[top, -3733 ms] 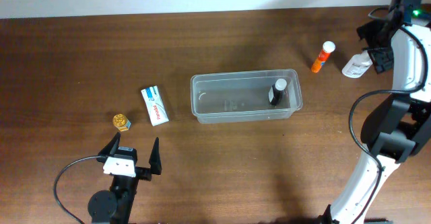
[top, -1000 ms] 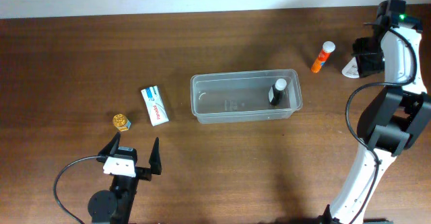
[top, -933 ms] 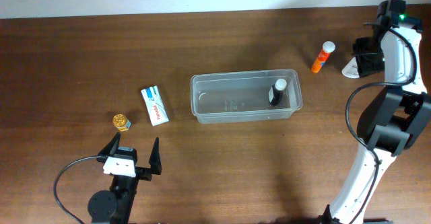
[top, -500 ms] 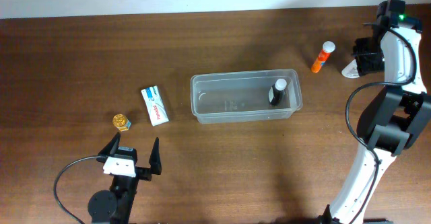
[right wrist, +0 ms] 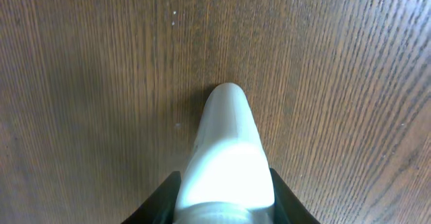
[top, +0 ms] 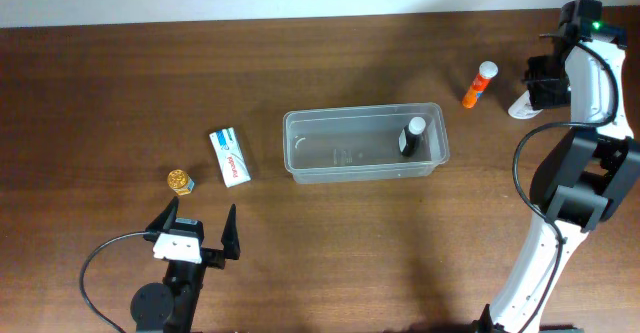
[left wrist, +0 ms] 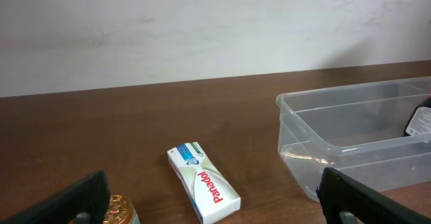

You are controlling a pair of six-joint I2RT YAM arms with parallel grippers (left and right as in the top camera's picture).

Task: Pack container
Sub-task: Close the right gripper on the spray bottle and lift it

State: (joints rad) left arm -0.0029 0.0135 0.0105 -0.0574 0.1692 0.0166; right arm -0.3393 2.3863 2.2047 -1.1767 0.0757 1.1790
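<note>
The container (top: 350, 173), the largest thing on the table, stands well to the left of the right gripper (right wrist: 223, 178) and somewhat nearer the robot, with a black bottle (top: 412, 136) already standing in the end closest to that hand. The right gripper grasps a white bottle (right wrist: 225, 136). Its two dark fingers press against the bottle's flanks, and the rounded end sticks out ahead of them over the wood. The step in hand looks like carrying this bottle to the tub. It should be lifted straight up until it is clear of the table, then carried left past the orange tube (top: 479, 83) standing just beside the hand. It is best let go over the open middle of the tub, not on top of the black bottle. The left gripper (top: 205, 206) idles with its fingers spread wide, holding nothing. A Panadol box (left wrist: 203, 190) lies ahead of it and a small gold-capped jar (top: 179, 181) is near its left finger. From above, the right wrist covers most of the white bottle, so how deep the grip is cannot be judged. The right wrist view cuts off the bottle's lower part, and whether it has left the table is unclear.
</note>
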